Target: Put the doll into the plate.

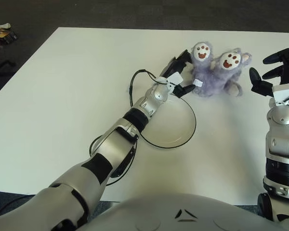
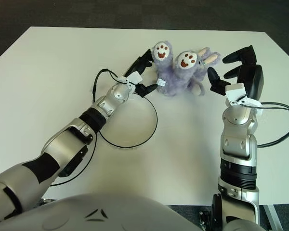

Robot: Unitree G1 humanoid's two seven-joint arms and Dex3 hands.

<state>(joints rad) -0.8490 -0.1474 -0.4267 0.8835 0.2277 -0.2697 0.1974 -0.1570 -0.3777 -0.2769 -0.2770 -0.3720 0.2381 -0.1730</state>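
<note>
A purple plush doll (image 1: 213, 73) lies on the white table, its two paw-print feet turned up, just beyond the far rim of the plate. The white plate (image 1: 194, 126) has a thin black rim and nothing in it. My left hand (image 1: 181, 76) reaches across the plate's far-left edge, and its black fingers (image 2: 140, 58) close around the doll's left side. My right hand (image 1: 267, 72) stands upright to the right of the doll, fingers spread, a small gap between it and the plush.
A black cable (image 1: 135, 79) loops beside my left wrist. The table's far edge (image 1: 173, 29) runs close behind the doll, with dark floor beyond. Some clutter (image 1: 1, 34) lies on the floor off the far-left corner.
</note>
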